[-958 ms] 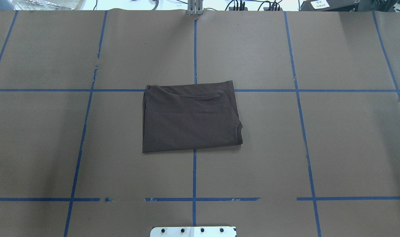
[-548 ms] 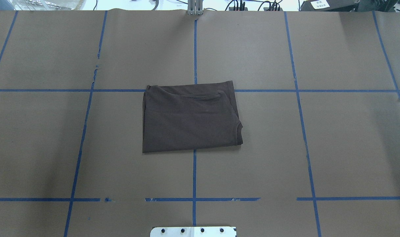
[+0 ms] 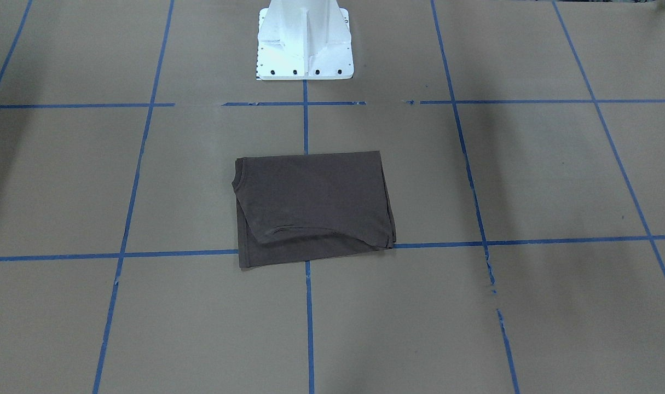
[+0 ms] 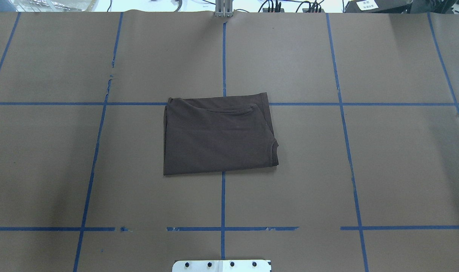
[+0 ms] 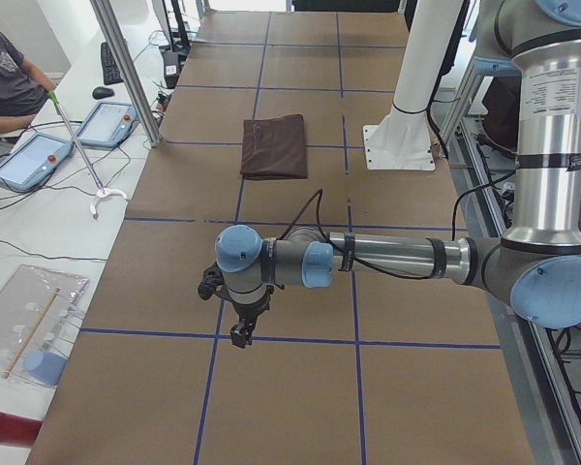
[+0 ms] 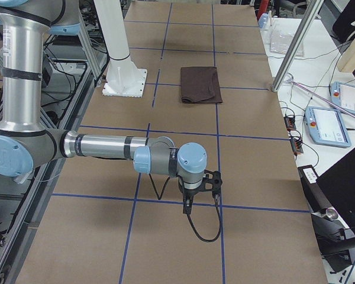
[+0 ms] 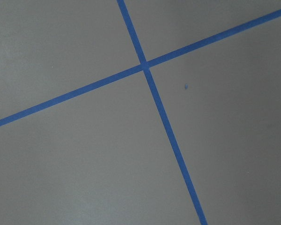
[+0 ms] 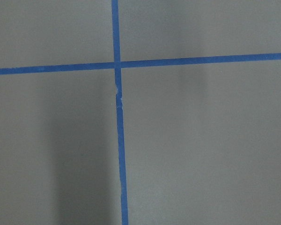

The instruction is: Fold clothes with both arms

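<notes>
The left hand hangs low over the worktop, well apart from the T-shirt, wide open; the T-shirt lies folded into a flat rectangle at mid-worktop; the right hand hangs likewise, its opening equally wide.

Nothing can be read; the print on the white label is too small to make out.
</notes>
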Controlling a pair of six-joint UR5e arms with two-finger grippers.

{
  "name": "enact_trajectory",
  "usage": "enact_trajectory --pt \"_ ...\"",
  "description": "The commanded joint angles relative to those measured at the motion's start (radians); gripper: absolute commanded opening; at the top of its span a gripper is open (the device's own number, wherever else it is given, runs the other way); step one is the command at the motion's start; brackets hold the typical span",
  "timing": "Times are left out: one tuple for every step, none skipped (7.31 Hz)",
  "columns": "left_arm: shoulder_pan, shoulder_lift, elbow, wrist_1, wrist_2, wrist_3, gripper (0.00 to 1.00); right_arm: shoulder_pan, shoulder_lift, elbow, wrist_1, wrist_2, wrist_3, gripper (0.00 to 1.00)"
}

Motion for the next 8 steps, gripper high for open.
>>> enact_trajectory --pt "-0.001 -0.005 0.001 -0.003 -0.001 -0.119 1.0 -0.001 0.003 0.0 0.002 0.0 0.004 1.0" --pt "0.0 -0.017 0.002 -0.008 -0.003 -0.216 1.0 -0.001 0.011 -0.002 0.0 0.0 0.004 1.0" --pt "0.0 -0.017 0.01 -0.046 -0.003 -0.252 1.0 0.001 0.012 -0.003 0.0 0.0 0.005 1.0" --pt "0.0 -0.019 0.019 -0.073 -0.006 -0.255 1.0 0.001 0.012 -0.003 0.0 0.0 0.007 1.0" --pt "0.0 -0.019 0.027 -0.077 -0.006 -0.255 1.0 0.001 0.012 -0.003 0.002 0.0 0.007 1.0" --pt "0.0 -0.019 0.025 -0.077 -0.006 -0.255 1.0 0.001 0.012 -0.002 0.002 0.0 0.007 1.0" --pt "0.0 -0.02 0.027 -0.077 -0.006 -0.255 1.0 0.001 0.012 -0.002 0.002 0.0 0.007 1.0" --pt "0.0 -0.023 0.025 -0.077 -0.006 -0.258 1.0 0.001 0.012 -0.002 0.002 0.001 0.007 1.0"
